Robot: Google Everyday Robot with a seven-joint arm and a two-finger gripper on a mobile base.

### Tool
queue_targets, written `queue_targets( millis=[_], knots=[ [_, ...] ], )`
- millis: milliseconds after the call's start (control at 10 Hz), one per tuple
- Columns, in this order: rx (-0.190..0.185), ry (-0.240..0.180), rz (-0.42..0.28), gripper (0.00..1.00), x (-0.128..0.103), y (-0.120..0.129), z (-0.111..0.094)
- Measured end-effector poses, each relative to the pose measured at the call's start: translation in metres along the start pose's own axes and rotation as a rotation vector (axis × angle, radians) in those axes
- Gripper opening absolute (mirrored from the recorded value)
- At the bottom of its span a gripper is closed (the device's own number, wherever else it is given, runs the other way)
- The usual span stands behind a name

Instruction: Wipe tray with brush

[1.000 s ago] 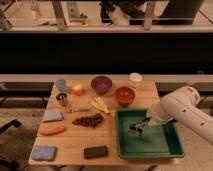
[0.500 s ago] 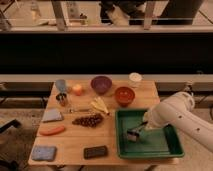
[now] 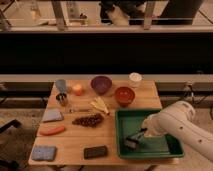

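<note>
The green tray [image 3: 165,150] lies at the front right of the wooden table. My white arm reaches in from the right, and the gripper [image 3: 140,134] hangs over the tray's left half. It is shut on the dark handle of the brush [image 3: 132,144]. The brush's head points down and touches the tray floor near the front left corner. The arm hides part of the tray's right side.
Behind the tray are a red bowl [image 3: 124,95], a purple bowl [image 3: 101,84] and a white cup [image 3: 135,79]. Left of it lie bananas [image 3: 100,105], grapes [image 3: 89,120], a black block [image 3: 95,151], a blue sponge [image 3: 44,152], an orange carrot [image 3: 52,130] and a grey cloth [image 3: 52,115].
The gripper and brush have moved above the tray floor from its middle toward the front left corner. The arm has lowered and followed.
</note>
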State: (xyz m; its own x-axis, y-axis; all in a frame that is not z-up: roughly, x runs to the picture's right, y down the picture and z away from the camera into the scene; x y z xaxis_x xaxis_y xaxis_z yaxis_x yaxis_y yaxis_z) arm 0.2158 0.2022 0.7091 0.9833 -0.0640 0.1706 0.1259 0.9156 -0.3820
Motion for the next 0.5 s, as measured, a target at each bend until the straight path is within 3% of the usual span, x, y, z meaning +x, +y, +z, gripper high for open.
queue_targets(
  millis=[500],
  knots=[
    [0.001, 0.04, 0.04, 0.0, 0.026, 0.016, -0.01]
  ],
)
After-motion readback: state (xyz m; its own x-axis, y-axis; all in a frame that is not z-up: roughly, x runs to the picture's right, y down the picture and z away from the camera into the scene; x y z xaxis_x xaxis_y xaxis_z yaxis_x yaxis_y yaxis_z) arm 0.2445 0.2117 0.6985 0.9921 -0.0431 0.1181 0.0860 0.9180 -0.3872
